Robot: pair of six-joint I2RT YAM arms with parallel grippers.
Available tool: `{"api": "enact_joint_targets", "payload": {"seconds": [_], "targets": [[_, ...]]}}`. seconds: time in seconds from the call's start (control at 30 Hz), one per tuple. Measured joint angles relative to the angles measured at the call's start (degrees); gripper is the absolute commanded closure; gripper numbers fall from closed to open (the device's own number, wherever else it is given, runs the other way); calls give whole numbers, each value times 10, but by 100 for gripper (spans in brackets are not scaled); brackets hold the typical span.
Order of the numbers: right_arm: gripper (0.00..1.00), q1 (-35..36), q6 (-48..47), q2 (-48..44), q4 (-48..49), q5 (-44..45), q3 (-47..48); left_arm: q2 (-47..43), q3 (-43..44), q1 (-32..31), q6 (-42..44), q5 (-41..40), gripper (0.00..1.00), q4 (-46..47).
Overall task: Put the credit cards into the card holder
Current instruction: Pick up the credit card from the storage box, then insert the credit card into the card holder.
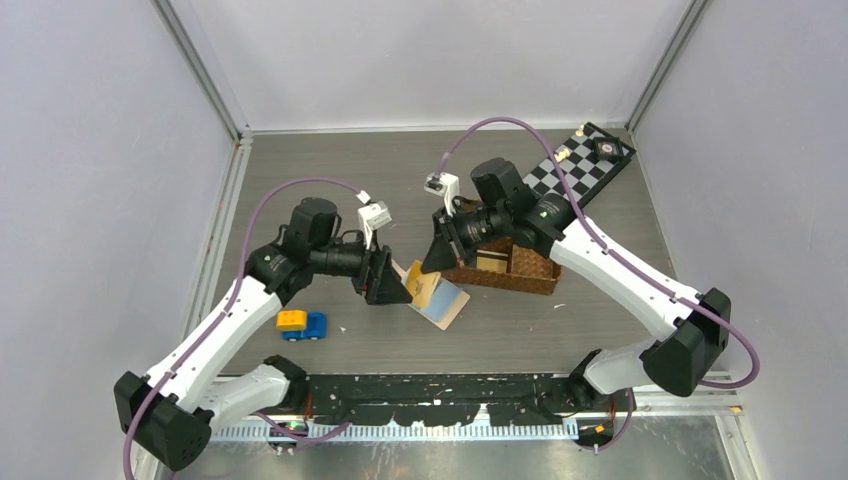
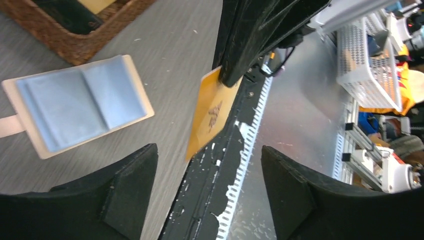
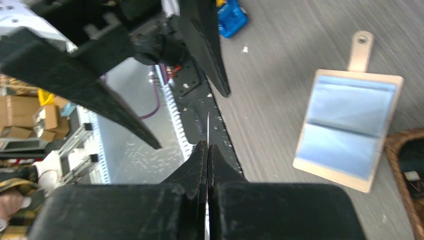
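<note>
The right gripper point(image 2: 231, 75) pinches the yellow credit card point(image 2: 210, 112) by one edge, presenting it to the wide-open left gripper point(image 1: 398, 288), likely for handover toward the card holder point(image 2: 80, 107).

The left arm point(image 1: 215, 335) and right arm point(image 1: 620, 265) rise from the near corners, elbows out, forearms angling inward until the wrists nearly face each other. The left end effector point(image 1: 392, 283) points right, its fingers spread wide and gripping nothing. The right end effector point(image 1: 436, 262) tilts down and left, fingers pressed together on a yellow-tan card point(image 2: 212, 112), just off the left one's tips.
</note>
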Motion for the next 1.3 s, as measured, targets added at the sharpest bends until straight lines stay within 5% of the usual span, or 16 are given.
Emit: {"api": "enact_joint_targets", "payload": {"seconds": [0.1, 0.2, 0.3, 0.43, 0.53, 0.77, 0.97, 1.3], "targets": [[100, 3, 19, -7, 30, -42, -3, 4, 0, -10, -5, 20, 47, 9], [100, 6, 35, -14, 55, -74, -11, 9, -1, -15, -7, 33, 80, 14], [96, 7, 42, -15, 68, -86, -15, 13, -1, -17, -13, 49, 100, 19], [54, 6, 45, -15, 66, -80, -19, 12, -2, -18, -17, 63, 100, 21], [43, 7, 61, -18, 75, -50, -31, 12, -2, -20, -12, 37, 100, 16], [46, 19, 171, -71, 92, 136, -110, 19, 2, -12, 11, -145, 100, -35], [50, 98, 327, -90, 119, 348, -200, 31, 7, 21, 9, -258, 100, -64], [54, 128, 494, -15, 208, 459, -320, 31, 7, 30, 7, -320, 100, -79]]}}
